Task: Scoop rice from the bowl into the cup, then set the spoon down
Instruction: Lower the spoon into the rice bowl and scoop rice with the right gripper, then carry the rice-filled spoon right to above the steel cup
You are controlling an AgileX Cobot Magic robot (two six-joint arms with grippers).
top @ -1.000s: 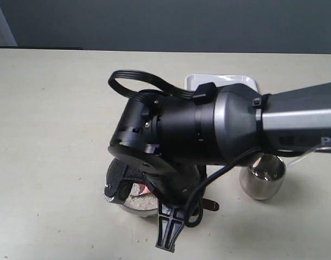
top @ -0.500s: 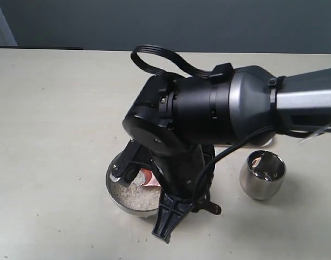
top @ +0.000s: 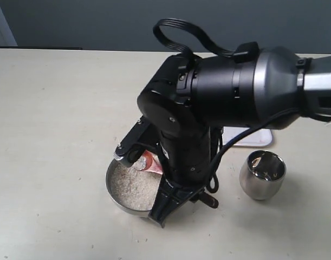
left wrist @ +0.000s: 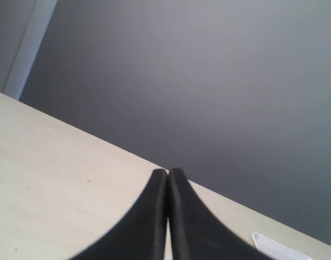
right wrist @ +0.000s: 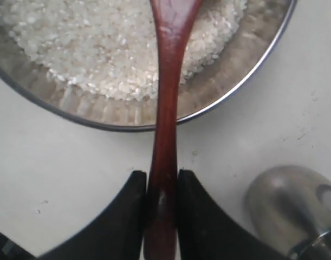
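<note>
The wide steel bowl (top: 115,196) (right wrist: 237,89) holds white rice (top: 130,187) (right wrist: 95,49). My right gripper (right wrist: 161,181) is shut on the thin handle of the reddish-brown wooden spoon (right wrist: 166,103). The spoon's head (top: 149,163) sits over the far side of the rice, with a few grains on it. Its handle end (top: 211,202) sticks out past the bowl towards the cup. The small polished steel cup (top: 262,174) (right wrist: 289,207) stands upright to the right of the bowl. My left gripper (left wrist: 168,173) is shut on nothing, above bare table, and does not show in the exterior view.
The bulky black right arm (top: 230,92) reaches in from the right and hides the table behind the bowl. A white tray (top: 256,138) lies partly hidden under it, behind the cup. A dark wall (left wrist: 208,81) runs behind the table's far edge.
The right arm has swung up and to the right, uncovering most of the bowl and its rice. The spoon's head now shows at the bowl's far side. The cup has not moved.
</note>
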